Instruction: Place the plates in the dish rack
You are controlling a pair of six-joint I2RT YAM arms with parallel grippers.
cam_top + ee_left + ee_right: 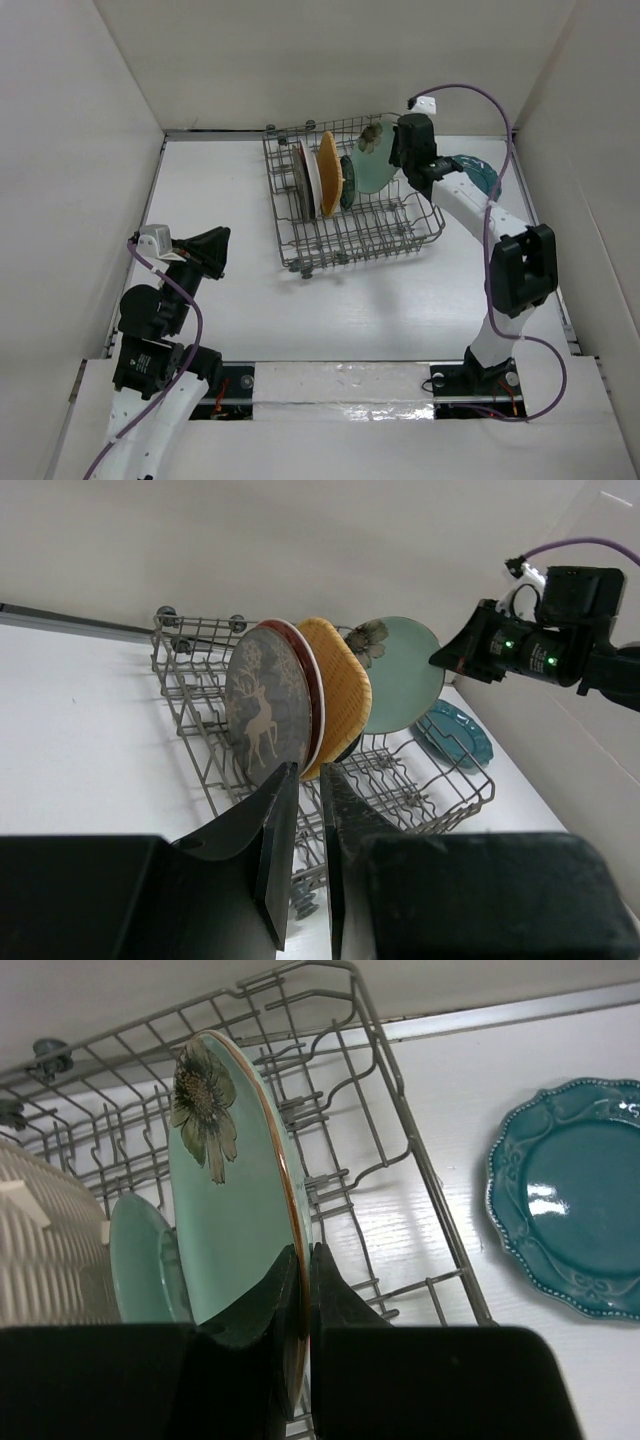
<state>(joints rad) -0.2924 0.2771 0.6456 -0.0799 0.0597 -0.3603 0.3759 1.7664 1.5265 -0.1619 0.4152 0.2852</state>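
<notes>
The grey wire dish rack [395,232] stands at the middle back. In it stand on edge the grey-brown plate [299,180], the red-rimmed floral plate [312,185], the orange plate [330,172] and the small dark teal-rimmed plate [347,183]. My right gripper [401,165] is shut on the rim of the pale mint green plate [225,1230] and holds it upright inside the rack's right part. The dark teal scalloped plate [480,173] lies flat on the table to the right of the rack. My left gripper [217,250] is slightly open and empty, left of the rack.
White walls close in the table on the left, the back and the right. The right arm [520,265] reaches along the table's right side. The rack's right wall [400,1110] runs between the held plate and the scalloped plate [570,1195].
</notes>
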